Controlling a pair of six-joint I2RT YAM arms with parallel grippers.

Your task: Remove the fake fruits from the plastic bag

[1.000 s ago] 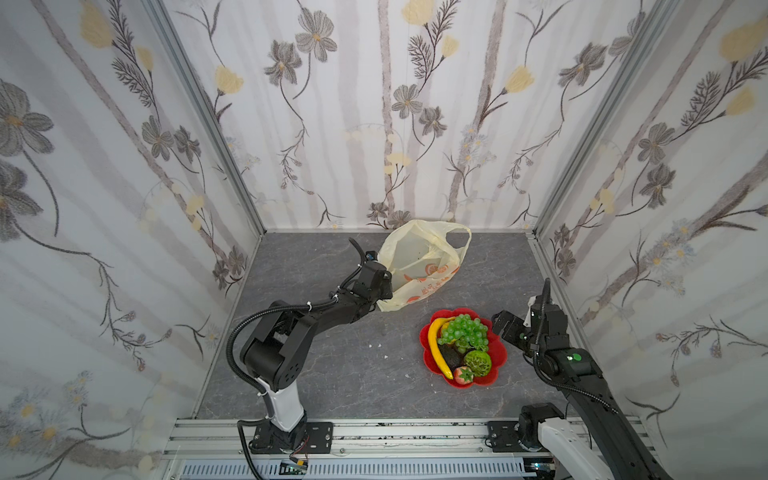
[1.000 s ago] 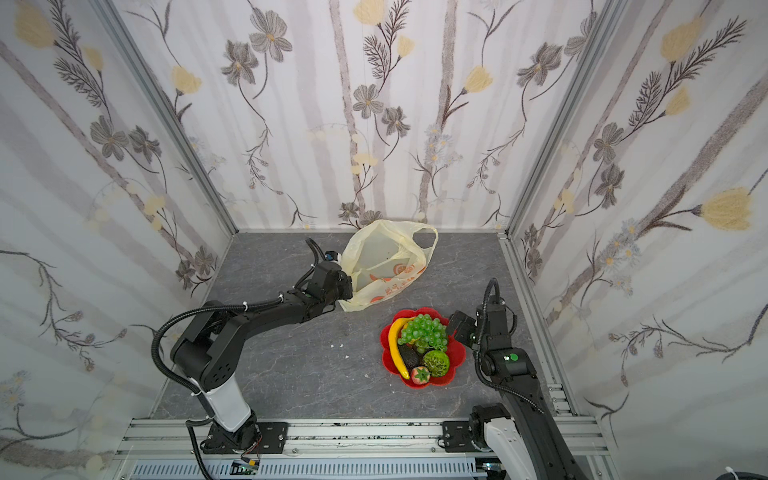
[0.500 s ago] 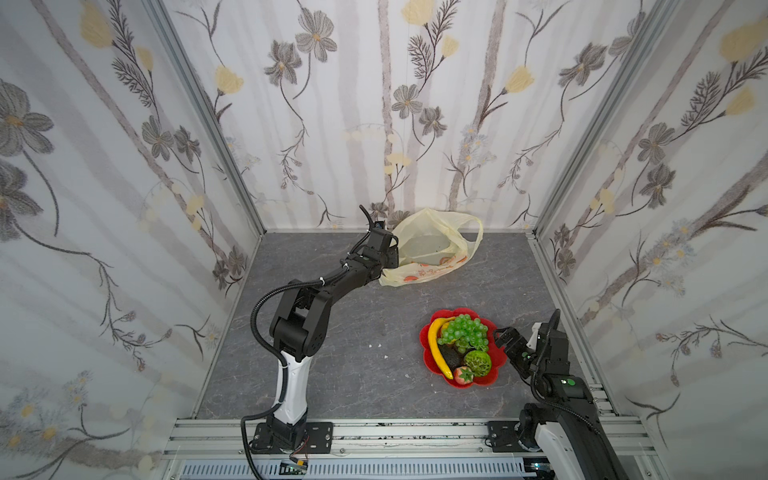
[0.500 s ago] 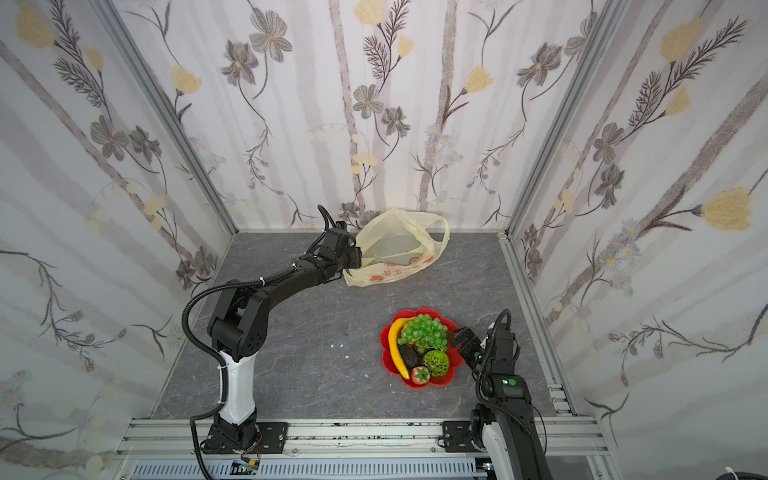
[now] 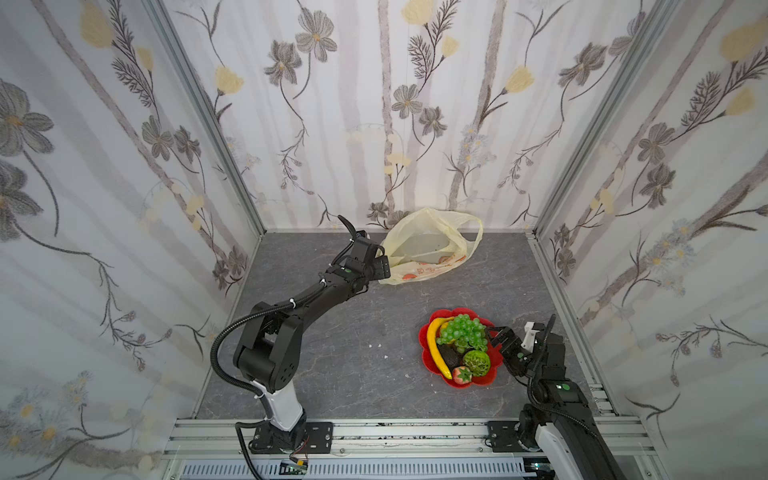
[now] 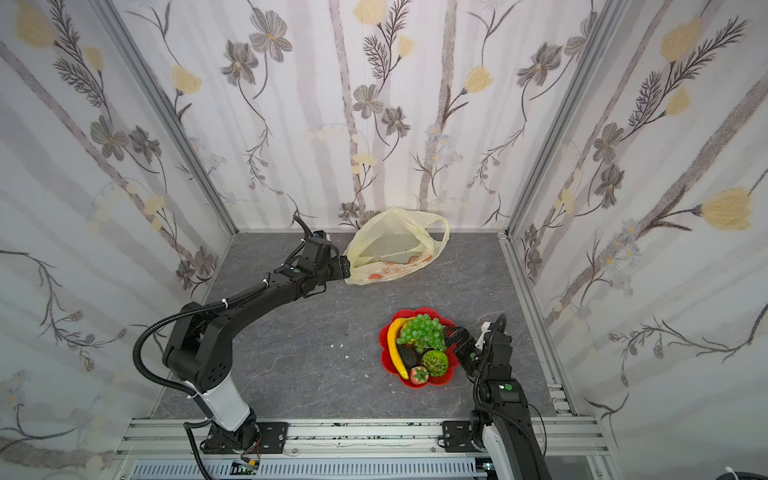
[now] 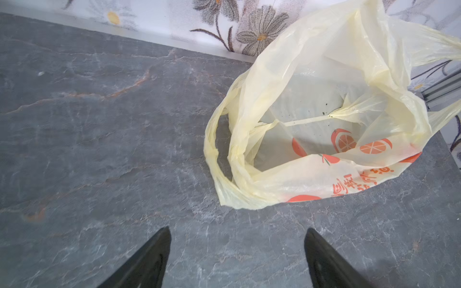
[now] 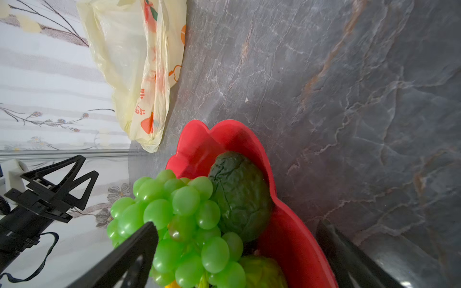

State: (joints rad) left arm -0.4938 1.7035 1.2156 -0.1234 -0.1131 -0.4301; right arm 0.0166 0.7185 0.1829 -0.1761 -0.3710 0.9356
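The left arm (image 5: 316, 297) reaches far forward from its base, elbow low and wrist tilted down. At its end the left gripper (image 5: 381, 266) stands wide apart, gripping nothing. The right arm (image 5: 557, 388) sits folded close to its base, the right gripper (image 5: 501, 336) pointing forward and inward, jaws spread and empty.

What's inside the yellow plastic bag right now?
Looking into the open plastic bag, only bare film, a few dark specks and its orange prints show, no fruit. Its folded corners are hidden.
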